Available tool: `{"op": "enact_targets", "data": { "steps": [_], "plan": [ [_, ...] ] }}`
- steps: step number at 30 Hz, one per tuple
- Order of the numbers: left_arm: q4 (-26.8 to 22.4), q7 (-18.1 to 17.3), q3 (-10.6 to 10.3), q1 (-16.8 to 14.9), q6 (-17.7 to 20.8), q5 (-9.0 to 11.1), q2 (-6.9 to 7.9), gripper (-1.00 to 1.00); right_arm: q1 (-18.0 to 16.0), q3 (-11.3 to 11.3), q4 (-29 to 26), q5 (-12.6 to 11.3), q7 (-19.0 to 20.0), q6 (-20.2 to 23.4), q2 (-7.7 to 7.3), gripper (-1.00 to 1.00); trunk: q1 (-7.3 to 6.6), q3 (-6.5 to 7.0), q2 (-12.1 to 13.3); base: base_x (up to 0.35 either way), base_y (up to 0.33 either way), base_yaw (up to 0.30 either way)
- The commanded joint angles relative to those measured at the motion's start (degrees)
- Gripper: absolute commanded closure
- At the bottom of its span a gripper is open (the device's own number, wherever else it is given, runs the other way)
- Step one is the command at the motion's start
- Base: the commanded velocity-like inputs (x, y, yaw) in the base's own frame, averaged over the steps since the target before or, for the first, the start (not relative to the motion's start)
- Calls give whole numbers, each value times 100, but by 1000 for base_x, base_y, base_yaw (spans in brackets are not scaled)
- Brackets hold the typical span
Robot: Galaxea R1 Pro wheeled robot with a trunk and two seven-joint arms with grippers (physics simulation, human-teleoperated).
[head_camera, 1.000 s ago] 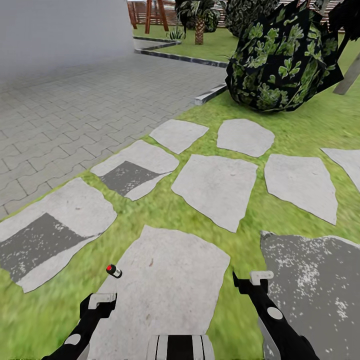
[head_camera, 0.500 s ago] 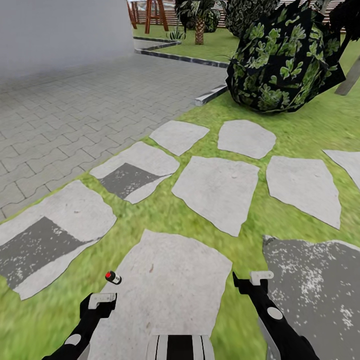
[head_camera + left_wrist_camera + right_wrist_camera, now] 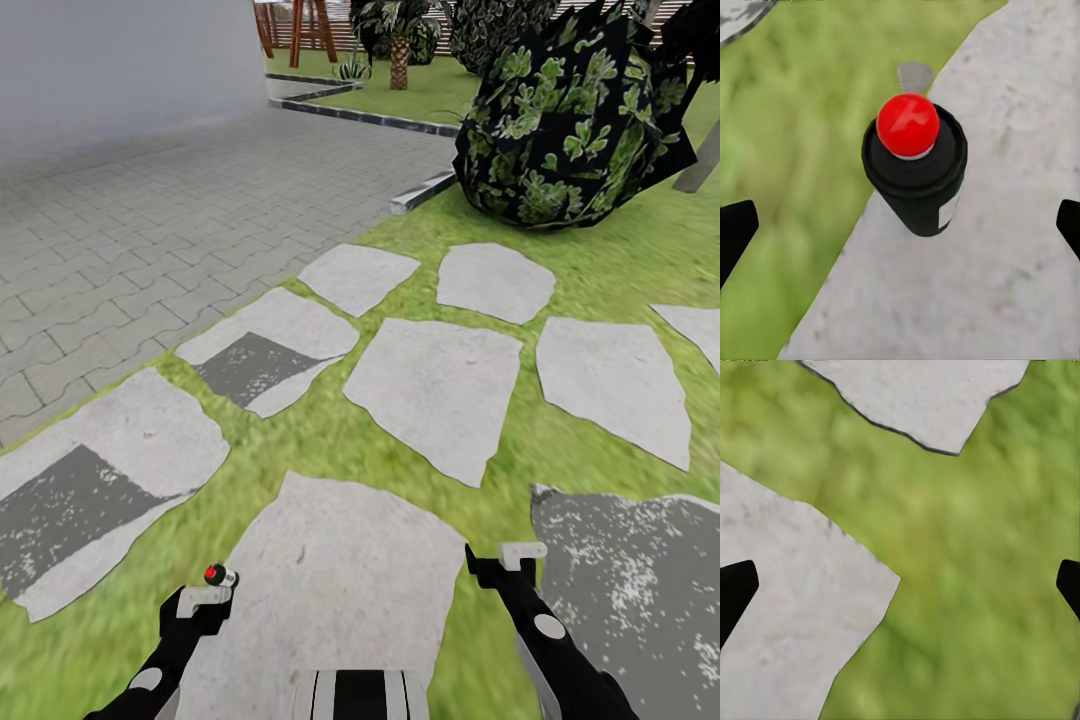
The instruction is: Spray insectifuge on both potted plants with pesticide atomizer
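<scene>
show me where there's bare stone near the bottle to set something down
The big stepping stone is bare across its middle and toward the right gripper. Crowded only at its grass-side edge, where the pesticide atomizer stands just ahead of the left gripper.

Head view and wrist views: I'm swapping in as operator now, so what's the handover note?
Left gripper: open, empty, over the dark bottle-shaped pesticide atomizer with red cap.
Right gripper: open, empty, over grass and pale stepping stones.
Atomizer stands at the edge of the large stone, just ahead of the left gripper.
Done: approach. Left: grasp the atomizer, find both potted plants, spray them.
</scene>
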Motion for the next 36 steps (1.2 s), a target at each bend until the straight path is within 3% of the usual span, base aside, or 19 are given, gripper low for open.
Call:
{"op": "enact_targets", "data": {
  "steps": [1,16,23,36],
  "plan": [
    [5,2,25,-1,-20,-29,-2,-100,-2,-1,3,1,-2,-17,0,-100,-1,-3,-1,27,0,0],
    [5,-8,18,1,-29,-35,-1,-100,-2,1,-10,-5,-2,-17,0,-100,-1,-3,-1,71,0,0],
    [5,-18,15,0,-30,-30,0,-100,-2,-1,-21,-5,-2,-17,0,-100,18,-186,-10,1,0,0],
    [5,-8,18,-1,-36,-20,1,-100,-2,2,-21,-5,-2,-17,0,-100,23,-267,-13,0,0,0]
  ]
}}
